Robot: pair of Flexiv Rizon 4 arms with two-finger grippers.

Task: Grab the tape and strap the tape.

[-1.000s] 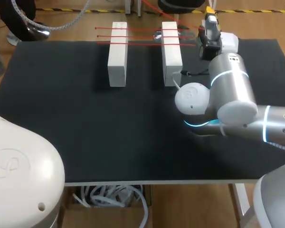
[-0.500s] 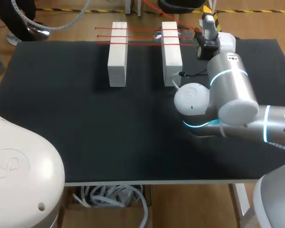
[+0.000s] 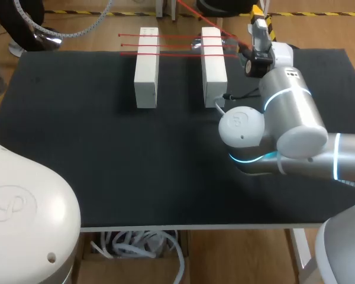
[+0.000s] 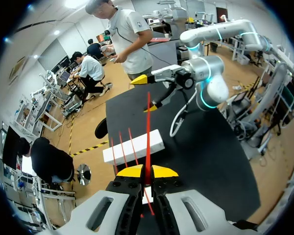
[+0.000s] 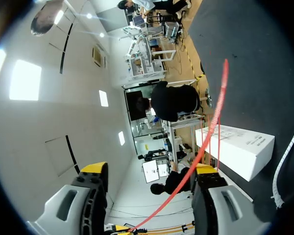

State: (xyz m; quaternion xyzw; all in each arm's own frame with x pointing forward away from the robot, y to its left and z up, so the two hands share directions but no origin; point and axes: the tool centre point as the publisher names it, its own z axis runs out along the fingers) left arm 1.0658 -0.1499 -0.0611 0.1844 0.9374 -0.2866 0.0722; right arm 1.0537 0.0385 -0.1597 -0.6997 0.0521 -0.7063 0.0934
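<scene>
The left gripper (image 4: pixel 147 172) is clenching its yellow tips on a strand of red tape (image 4: pixel 148 122), just beyond the table's (image 3: pixel 106 165) far edge. More strands are lying across two white blocks (image 3: pixel 146 65) near that edge. The right gripper (image 5: pixel 149 171) is hovering at the far right edge with its fingers spread wide and tape passing between them. Broad black tabletop is stretching toward the near edge.

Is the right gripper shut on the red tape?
No: the right gripper stands wide open, the red tape passing between its fingers.
</scene>
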